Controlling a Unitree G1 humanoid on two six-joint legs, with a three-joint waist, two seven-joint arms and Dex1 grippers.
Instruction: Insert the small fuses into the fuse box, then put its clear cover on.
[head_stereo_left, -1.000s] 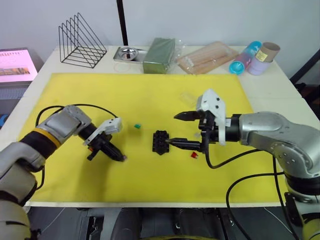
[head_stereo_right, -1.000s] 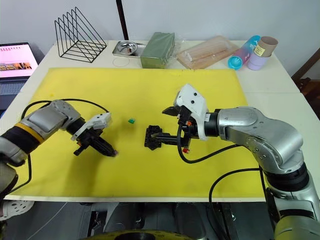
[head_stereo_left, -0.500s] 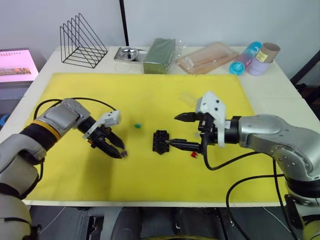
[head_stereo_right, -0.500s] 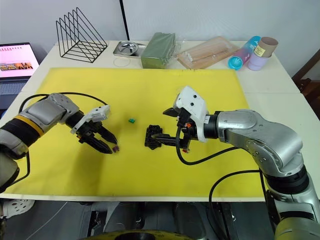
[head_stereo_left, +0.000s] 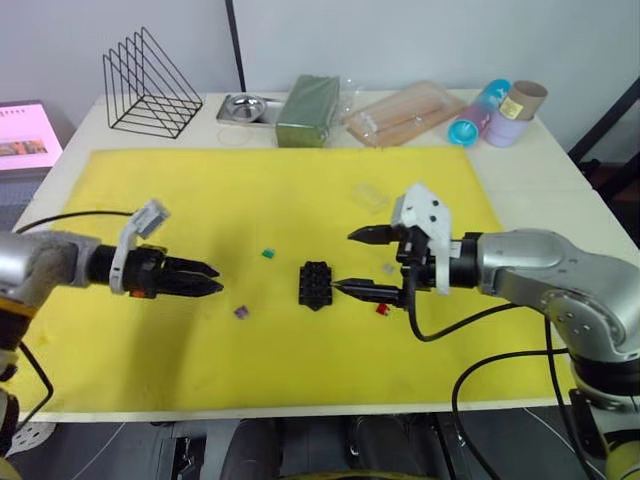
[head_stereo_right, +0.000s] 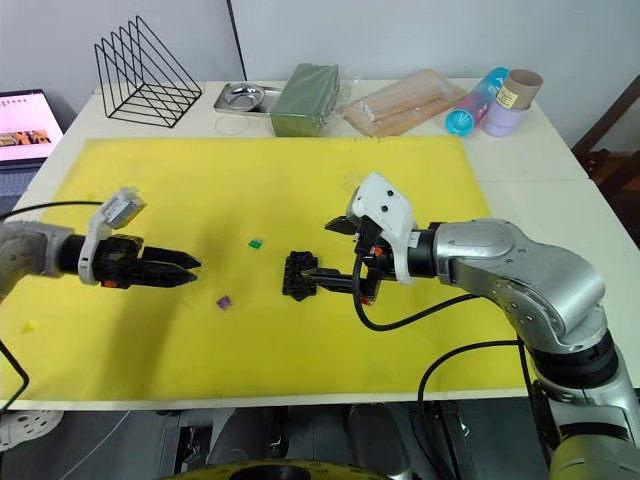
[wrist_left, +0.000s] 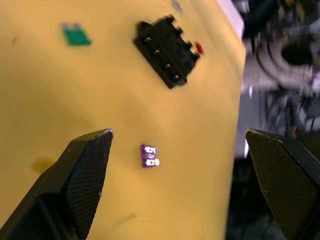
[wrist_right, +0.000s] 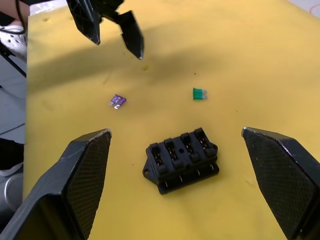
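Pulled back toward the mat's left edge: left gripper (head_stereo_left: 205, 281), fingers parted and empty, tiny purple plastic fuse (head_stereo_left: 240, 312) loose on the yellow mat (head_stereo_left: 200, 190). Spread wide beside the small black slotted fuse box (head_stereo_left: 316, 284): right gripper (head_stereo_left: 352, 262). No slots filled. No legible writing.
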